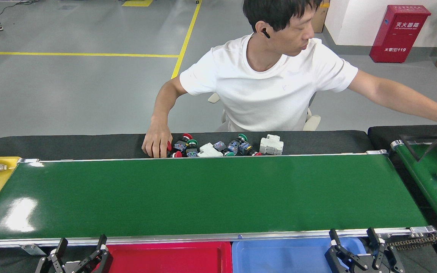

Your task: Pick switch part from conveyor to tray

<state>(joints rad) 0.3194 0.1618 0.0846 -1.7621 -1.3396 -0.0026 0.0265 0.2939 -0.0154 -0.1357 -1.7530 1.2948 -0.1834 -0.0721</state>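
Bare conveyor (203, 193), end effectors (81, 250) agape, empty

One view only, from the robot's head: it looks forward and down across the conveyor (203, 197), close above the tray (169, 258), facing a seated person (268, 83) beyond.

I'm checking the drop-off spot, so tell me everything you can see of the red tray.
The red tray is shallow bright plastic with a raised rim, lying flat below the conveyor's near rail and beside a blue tray. It looks empty, and its lower part is cut off. The left gripper hovers open at its left edge.
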